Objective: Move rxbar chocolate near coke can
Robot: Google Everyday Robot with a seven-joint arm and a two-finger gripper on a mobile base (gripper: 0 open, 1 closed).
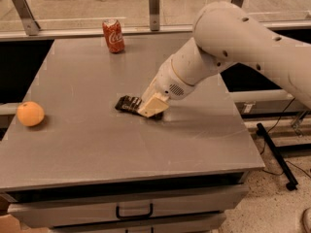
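Fingers (154,103) of the gripper (151,109) are down on the right end of the chocolate bar (129,104) and are opening, though they show as one pale wedge with no gap. The bar lies flat near the middle of the bench (97,149), its dark left end sticking out from under the wedge. Pale stripes cross the wrapper, but nothing on it can be read.

The cola can (113,35) stands upright near the far edge of the bench, well apart from the bar, behind it and a little to the left. It is red with a silver top, and white script runs down its side; the script looks like the Coca-Cola mark, though the letters are only partly legible. Whether the top is opened cannot be told.

An orange (30,113) sits alone at the left edge of the bench, well apart from both the bar and the can.

Under the bench top is a shut drawer (87,212) with a dark handle (133,211).

The white arm (233,47) comes in from the right, bulky at the elbow above the bench's right side, then slopes down and to the left through a round wrist (177,84) to the gripper, which points down at a slant onto the bar.
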